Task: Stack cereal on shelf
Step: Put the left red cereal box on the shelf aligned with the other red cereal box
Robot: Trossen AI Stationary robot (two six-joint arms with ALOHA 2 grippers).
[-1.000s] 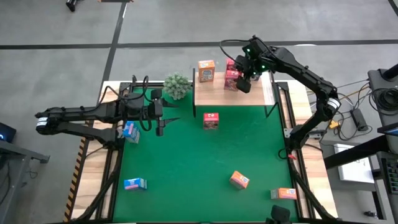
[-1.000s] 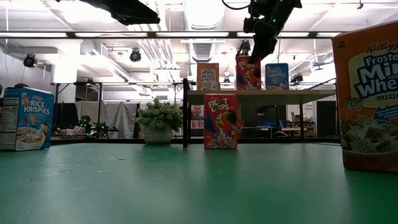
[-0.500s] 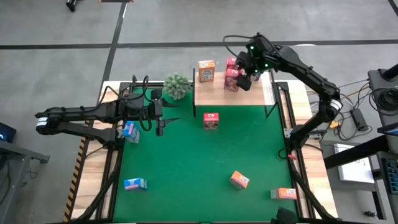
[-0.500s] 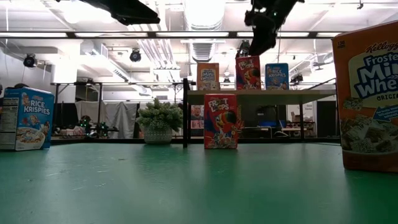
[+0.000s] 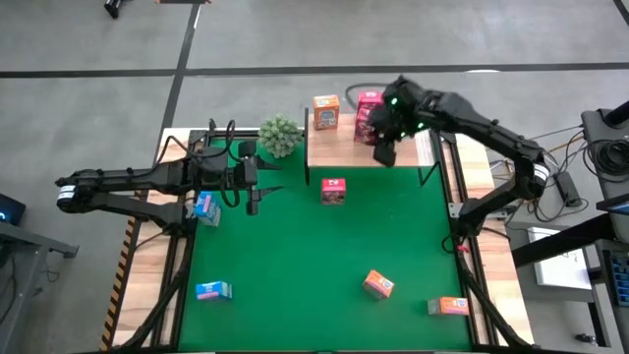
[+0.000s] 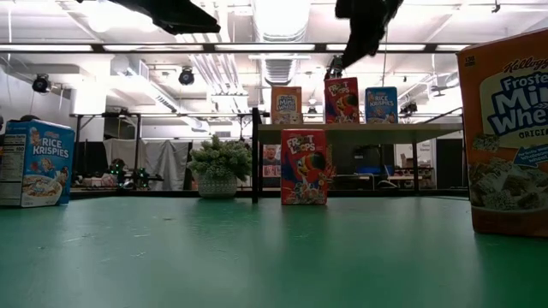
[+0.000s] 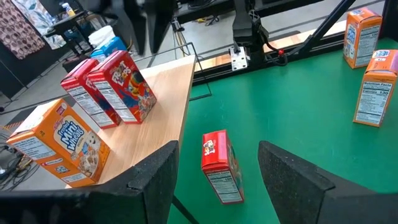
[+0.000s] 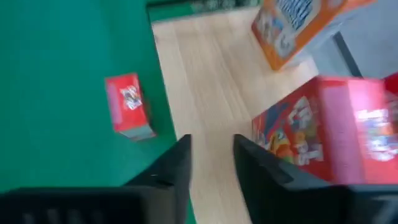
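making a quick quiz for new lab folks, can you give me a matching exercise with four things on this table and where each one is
Things:
1. orange box
2. red box
3. plant
4. right claw

Places:
A. on the green table in front of the shelf
B. over the shelf's front edge, holding nothing
C. standing on the shelf, at the end nearest the plant
D. on the table just off the shelf's end, on the left arm's side

Pairs: 1-C, 2-A, 3-D, 4-B
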